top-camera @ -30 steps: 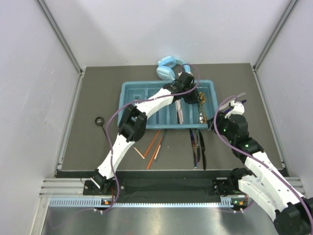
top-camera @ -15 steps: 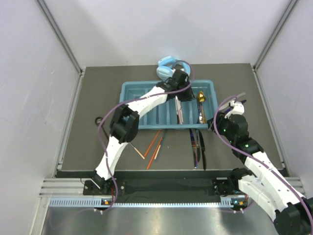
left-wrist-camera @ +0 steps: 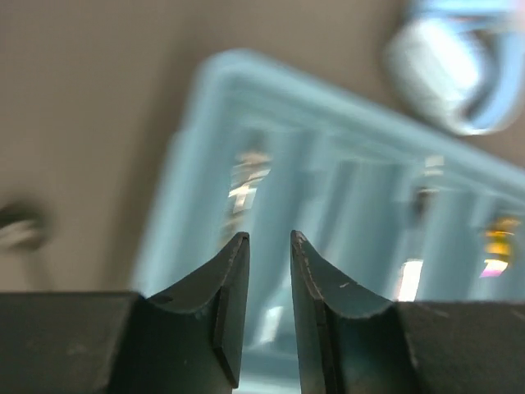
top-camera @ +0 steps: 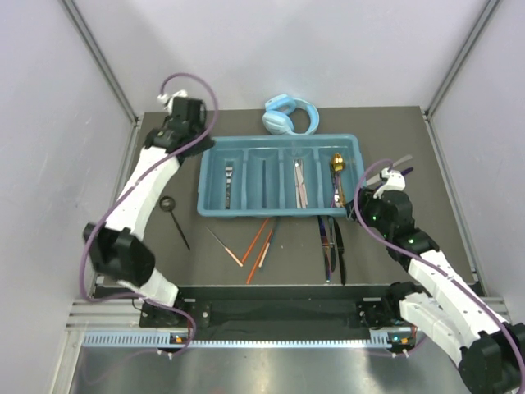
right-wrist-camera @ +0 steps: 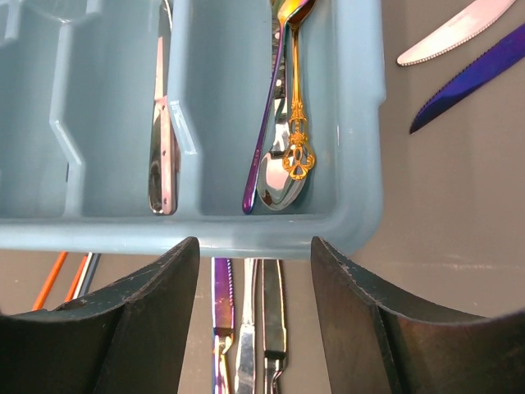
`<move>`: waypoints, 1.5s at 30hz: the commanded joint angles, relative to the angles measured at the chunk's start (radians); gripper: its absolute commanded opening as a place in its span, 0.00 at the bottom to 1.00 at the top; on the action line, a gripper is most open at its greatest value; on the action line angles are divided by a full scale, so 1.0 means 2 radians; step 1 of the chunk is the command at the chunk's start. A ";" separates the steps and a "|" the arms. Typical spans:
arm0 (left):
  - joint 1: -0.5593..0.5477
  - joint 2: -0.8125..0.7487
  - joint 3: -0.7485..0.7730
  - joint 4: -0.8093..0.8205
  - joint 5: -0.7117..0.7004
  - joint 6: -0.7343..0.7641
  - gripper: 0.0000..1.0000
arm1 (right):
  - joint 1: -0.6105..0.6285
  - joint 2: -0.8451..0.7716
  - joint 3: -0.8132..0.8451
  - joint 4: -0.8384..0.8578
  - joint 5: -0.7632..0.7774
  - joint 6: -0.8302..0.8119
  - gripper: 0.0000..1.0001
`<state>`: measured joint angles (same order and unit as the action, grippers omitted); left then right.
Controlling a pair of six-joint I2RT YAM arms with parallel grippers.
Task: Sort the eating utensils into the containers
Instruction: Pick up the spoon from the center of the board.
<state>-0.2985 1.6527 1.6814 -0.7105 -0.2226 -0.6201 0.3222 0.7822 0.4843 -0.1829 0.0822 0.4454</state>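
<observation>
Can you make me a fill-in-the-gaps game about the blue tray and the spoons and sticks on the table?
1. The blue tray has ___ long compartments.
2. In the top view, the gold spoon lies in the compartment farthest to the ___.
3. The chopsticks lying on the table in front of the tray are ___ in colour.

Missing words: four; right; orange.
</observation>
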 commanded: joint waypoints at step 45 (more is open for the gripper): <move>0.190 -0.016 -0.324 0.030 -0.013 -0.011 0.33 | -0.007 0.011 0.016 0.028 -0.038 -0.019 0.58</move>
<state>0.0715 1.6562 1.0016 -0.6655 -0.2085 -0.6304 0.3176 0.7998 0.4843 -0.1509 0.0166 0.4191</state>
